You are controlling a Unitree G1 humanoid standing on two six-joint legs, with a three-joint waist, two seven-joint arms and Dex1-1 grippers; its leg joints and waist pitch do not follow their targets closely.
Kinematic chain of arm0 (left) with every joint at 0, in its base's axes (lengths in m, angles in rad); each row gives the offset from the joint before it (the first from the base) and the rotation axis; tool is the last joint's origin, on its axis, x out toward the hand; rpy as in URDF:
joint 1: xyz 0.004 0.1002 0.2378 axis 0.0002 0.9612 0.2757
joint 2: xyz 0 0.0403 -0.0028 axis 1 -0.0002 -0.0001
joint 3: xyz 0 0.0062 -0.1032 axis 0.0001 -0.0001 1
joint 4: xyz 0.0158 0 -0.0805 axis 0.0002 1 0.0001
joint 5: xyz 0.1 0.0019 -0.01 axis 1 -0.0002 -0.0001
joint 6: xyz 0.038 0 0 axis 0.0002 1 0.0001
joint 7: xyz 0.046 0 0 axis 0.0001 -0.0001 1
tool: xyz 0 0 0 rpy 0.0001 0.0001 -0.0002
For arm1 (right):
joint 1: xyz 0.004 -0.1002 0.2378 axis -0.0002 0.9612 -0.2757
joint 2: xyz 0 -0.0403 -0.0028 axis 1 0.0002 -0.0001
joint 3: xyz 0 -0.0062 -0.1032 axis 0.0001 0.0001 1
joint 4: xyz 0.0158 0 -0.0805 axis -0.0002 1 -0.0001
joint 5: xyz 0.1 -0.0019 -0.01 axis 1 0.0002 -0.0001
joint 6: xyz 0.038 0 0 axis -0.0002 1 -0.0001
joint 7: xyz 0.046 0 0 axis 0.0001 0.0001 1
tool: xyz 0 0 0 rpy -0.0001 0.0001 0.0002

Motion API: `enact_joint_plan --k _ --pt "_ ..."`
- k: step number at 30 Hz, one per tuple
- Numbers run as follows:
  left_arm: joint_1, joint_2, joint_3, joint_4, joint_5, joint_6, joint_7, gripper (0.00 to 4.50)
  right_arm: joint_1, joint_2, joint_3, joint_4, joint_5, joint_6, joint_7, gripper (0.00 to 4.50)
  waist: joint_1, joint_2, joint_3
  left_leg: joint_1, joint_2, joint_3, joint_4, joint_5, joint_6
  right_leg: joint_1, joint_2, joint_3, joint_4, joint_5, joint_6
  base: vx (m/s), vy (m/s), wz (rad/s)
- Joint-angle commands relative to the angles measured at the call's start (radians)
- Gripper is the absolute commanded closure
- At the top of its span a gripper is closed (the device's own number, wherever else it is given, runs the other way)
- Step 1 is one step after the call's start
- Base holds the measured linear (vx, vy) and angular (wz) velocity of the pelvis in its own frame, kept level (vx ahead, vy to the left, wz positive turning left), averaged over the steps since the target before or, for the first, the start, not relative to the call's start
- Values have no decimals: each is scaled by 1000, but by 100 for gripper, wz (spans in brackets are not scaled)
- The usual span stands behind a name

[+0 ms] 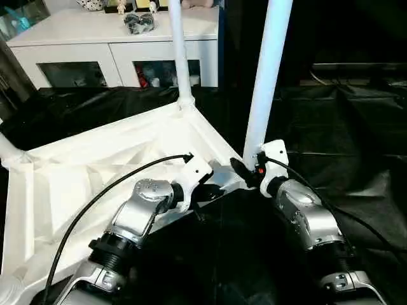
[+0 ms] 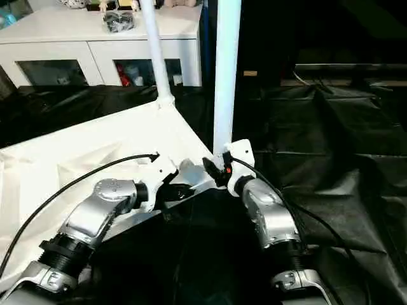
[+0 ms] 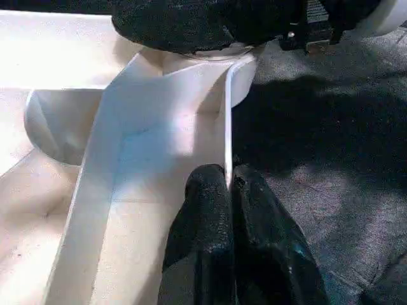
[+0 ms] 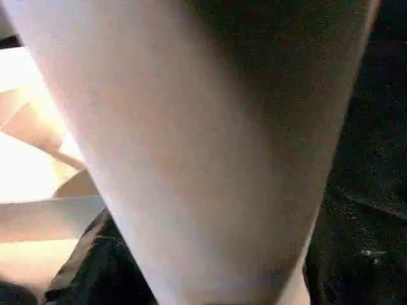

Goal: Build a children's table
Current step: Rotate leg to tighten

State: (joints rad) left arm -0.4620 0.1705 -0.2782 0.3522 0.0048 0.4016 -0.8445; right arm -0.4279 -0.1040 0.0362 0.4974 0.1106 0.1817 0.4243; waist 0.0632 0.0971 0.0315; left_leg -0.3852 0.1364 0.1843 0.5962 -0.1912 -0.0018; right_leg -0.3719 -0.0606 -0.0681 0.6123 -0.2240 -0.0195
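Left claw pinched tight on the upside-down tabletop's thin rim; right claw around the near leg, grip hard to tell. Three legs up, far leg too; one more leg likely left to add.

So we've got the white plastic tabletop lying upside down, ribbed underside facing up, filling the left and centre of the frame. One white tube leg stands upright in the far corner socket, upper middle. A second leg stands nearly upright at the near corner, centre-right.
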Motion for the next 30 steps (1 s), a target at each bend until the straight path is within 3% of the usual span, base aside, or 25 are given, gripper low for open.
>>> enact_joint_plan --k 1,6,13,14,16,20,21,22,23,26,30 --pt "-11 -44 -33 -53 -44 -37 -47 450 29 41 47 66 2 56 38 107 -1 -7 -46 15 106 -53 -78 -208 60 34 -116 62 -79 -100 -218 0 0 0" --pt "12 6 -35 -85 -65 -53 -108 450 33 -5 76 41 -24 -12 96 107 -2 -8 -47 16 107 -54 -81 -235 41 34 -117 63 -78 -109 -215 0 0 0" --pt "33 63 -29 -119 -91 -66 -188 450 108 -124 167 -142 44 6 414 107 6 -9 -48 12 108 -51 -75 -184 99 36 -113 60 -72 -41 -220 0 0 0" --pt "37 76 -30 -124 -96 -68 -206 450 126 -158 188 -180 58 13 480 107 8 -13 -46 12 109 -51 -75 -187 102 36 -112 60 -75 -52 -217 0 0 0" --pt "42 92 -33 -132 -103 -71 -228 450 144 -195 207 -217 75 22 550 107 17 -12 -44 14 110 -49 -76 -212 99 33 -114 61 -80 -123 -209 0 0 0" --pt "52 121 -35 -152 -117 -67 -277 450 160 -229 214 -251 97 33 617 107 26 -13 -41 19 113 -52 -81 -245 72 28 -116 65 -88 -207 -200 0 0 0" --pt "58 140 -37 -163 -122 -66 -302 450 170 -244 216 -269 109 37 650 107 27 -12 -43 17 112 -52 -81 -232 72 27 -113 65 -84 -185 -200 0 0 0" --pt "62 154 -41 -169 -126 -62 -323 450 177 -255 221 -283 117 50 673 107 28 -20 -44 17 112 -52 -81 -224 75 28 -112 64 -83 -170 -201 0 0 0" --pt "64 163 -43 -172 -127 -60 -336 450 182 -263 224 -293 122 60 688 107 29 -15 -45 15 111 -51 -79 -202 85 29 -112 63 -77 -139 -207 0 0 0" --pt "69 184 -43 -174 -124 -62 -359 450 191 -278 231 -314 133 87 717 132 31 -15 -46 14 112 -51 -76 -178 99 28 -112 62 -74 -101 -217 0 0 0" --pt "70 198 -34 -170 -122 -65 -358 450 190 -279 226 -319 135 94 724 172 33 -20 -44 15 111 -50 -76 -193 91 27 -116 62 -78 -148 -215 0 0 0"
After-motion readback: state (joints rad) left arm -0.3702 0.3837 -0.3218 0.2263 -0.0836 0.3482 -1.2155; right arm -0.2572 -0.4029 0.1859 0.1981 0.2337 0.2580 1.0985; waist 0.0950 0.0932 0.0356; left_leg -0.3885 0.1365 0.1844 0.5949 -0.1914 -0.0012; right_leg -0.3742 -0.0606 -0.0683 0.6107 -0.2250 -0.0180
